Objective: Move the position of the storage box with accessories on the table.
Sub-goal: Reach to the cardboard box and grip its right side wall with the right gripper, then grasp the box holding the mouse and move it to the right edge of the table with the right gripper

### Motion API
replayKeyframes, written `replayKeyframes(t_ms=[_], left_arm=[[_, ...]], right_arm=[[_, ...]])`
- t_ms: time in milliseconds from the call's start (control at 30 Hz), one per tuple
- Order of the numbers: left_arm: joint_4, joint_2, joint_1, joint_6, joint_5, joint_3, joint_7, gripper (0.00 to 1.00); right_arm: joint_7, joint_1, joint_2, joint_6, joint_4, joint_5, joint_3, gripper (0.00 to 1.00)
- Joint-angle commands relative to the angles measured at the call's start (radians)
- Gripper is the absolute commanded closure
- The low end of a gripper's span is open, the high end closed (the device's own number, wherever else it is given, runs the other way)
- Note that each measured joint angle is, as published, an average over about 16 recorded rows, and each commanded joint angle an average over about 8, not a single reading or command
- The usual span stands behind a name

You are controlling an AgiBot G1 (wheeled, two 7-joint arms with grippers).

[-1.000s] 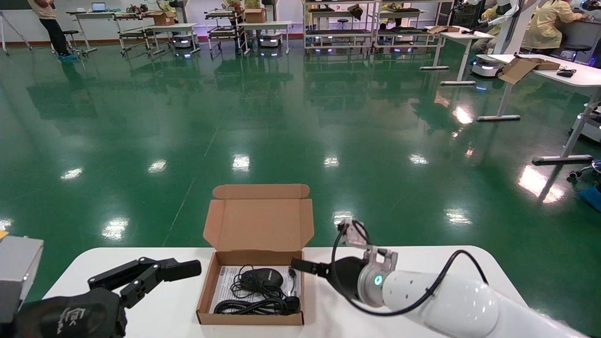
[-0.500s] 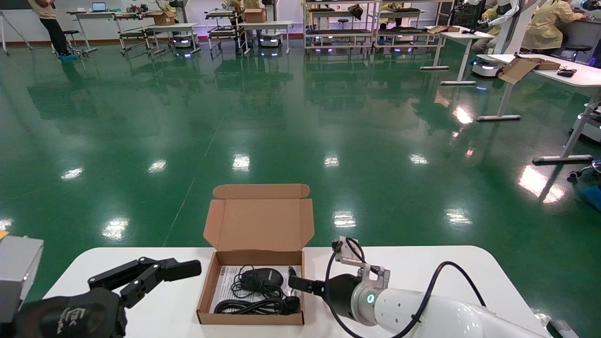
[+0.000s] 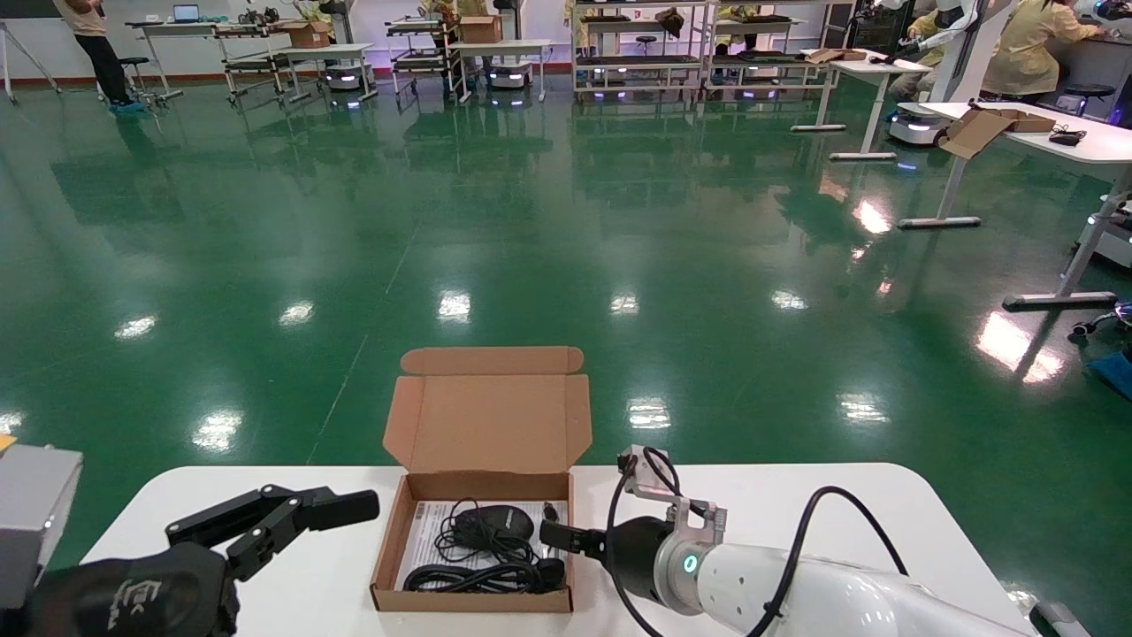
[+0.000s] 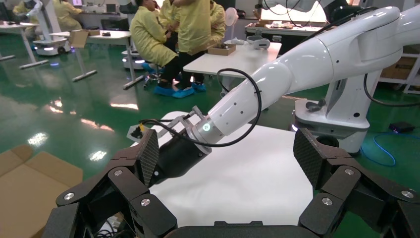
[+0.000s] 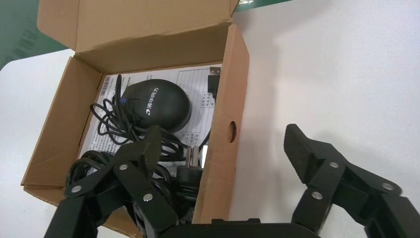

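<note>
The brown storage box (image 3: 469, 602) sits on the white table (image 3: 796, 504) with its lid (image 3: 488, 425) standing open at the far side. Inside lie a black mouse (image 3: 500, 524), its coiled cable (image 3: 478, 575) and a white leaflet (image 3: 432, 524). My right gripper (image 3: 553, 535) is open and straddles the box's right wall (image 5: 225, 99). In the right wrist view (image 5: 224, 141) one finger hangs over the cable (image 5: 114, 124) inside and the other over the table outside. The mouse (image 5: 158, 104) and leaflet (image 5: 198, 84) show there too. My left gripper (image 3: 301, 513) is open and empty, left of the box, and shows in its own view (image 4: 228, 156).
The table's far edge drops to a green floor (image 3: 531, 248) just behind the box lid. A grey housing (image 3: 35, 504) stands at the left edge. My right arm (image 4: 277, 79) and its looped cable (image 3: 796, 548) lie over the table's right half. Distant desks and people are far off.
My right gripper has come down and back toward me along the box's right side, so its open jaws now sit over the right wall. The box and the left arm have not moved.
</note>
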Motion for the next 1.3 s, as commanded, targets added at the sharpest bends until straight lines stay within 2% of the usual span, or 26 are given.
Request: replayKeyframes(t_ms=[33,1300], left_arm=[[0.0,0.0,0.0,0.0,0.0,0.0,0.0,0.0],[0.0,0.0,0.0,0.0,0.0,0.0,0.0,0.0]], right_arm=[[0.01,0.001,0.0,0.002,0.003,-0.005,-0.006,1.0],[0.124,0.009,0.001,-0.005,0.034,-0.089,-0.035,1.0]])
